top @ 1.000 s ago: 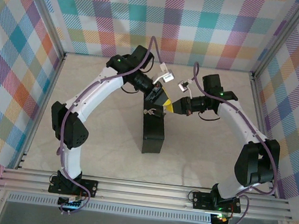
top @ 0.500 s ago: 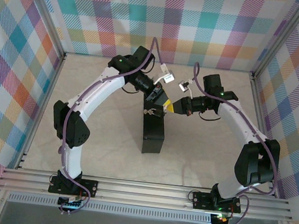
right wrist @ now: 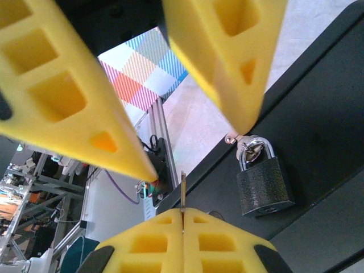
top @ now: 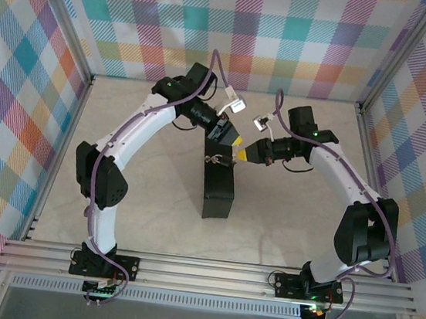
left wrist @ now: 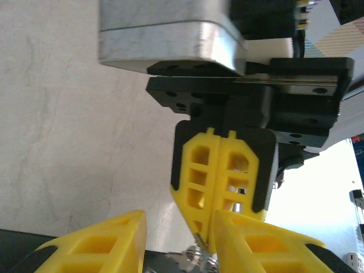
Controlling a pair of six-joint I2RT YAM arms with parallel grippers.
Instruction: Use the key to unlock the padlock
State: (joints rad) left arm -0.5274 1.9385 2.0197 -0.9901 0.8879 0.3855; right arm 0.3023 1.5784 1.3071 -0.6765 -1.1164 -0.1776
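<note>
While the right gripper (right wrist: 183,215) has its yellow fingers pressed together, the key (right wrist: 183,190) stands pinched between their tips, its thin blade projecting clear of the lock. The left gripper (left wrist: 179,230) faces it with fingers spread, clamping nothing. The padlock (right wrist: 263,183) hangs by its silvery shackle, closed, from a hasp on the black box (right wrist: 324,108), near the key but apart from it. The box rests on the pale table (left wrist: 68,142).
</note>
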